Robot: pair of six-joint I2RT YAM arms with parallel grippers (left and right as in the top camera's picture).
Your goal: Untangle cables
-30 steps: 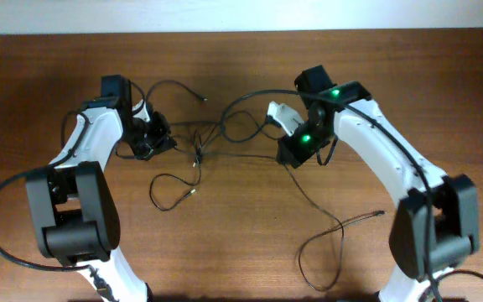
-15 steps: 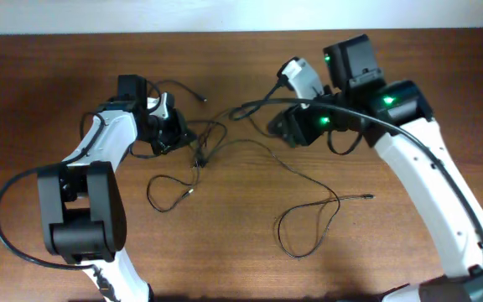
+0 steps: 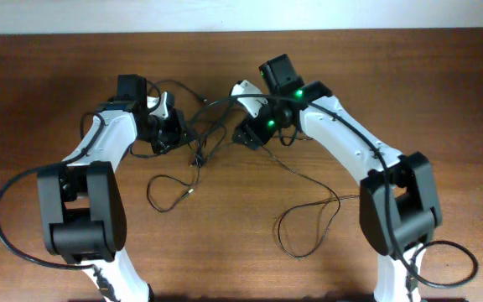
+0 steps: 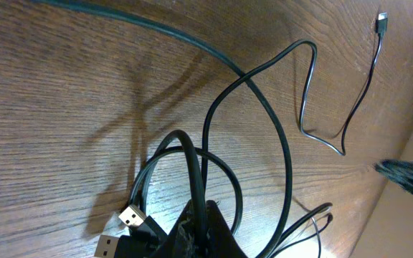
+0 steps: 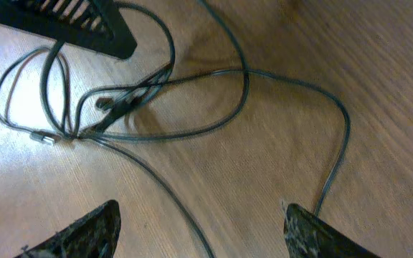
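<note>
The cables [image 3: 204,138] are thin black cords knotted together at mid-table between the two arms. My left gripper [image 3: 173,130] sits at the knot's left edge, shut on one black cable [image 4: 205,161] that runs up from its fingertips [image 4: 208,228]. Two USB plugs [image 4: 129,216] lie right beside them. My right gripper [image 3: 246,134] hovers at the knot's right edge, open and holding nothing. In the right wrist view its fingers [image 5: 86,231] stand wide apart with a loose strand [image 5: 181,208] lying on the wood between them, and the tangle [image 5: 120,100] is ahead.
One long strand trails to a loop [image 3: 309,226] at the lower right. Another loop [image 3: 170,189] lies at the lower left. A thin cord with a small plug end [image 4: 382,21] lies further off. The table's back edge [image 3: 241,32] meets a white wall.
My right arm swung out to the right and back left to the tangle, with its jaws now open. The long strand's loop shifted with it. The left gripper edged right and stayed shut.
</note>
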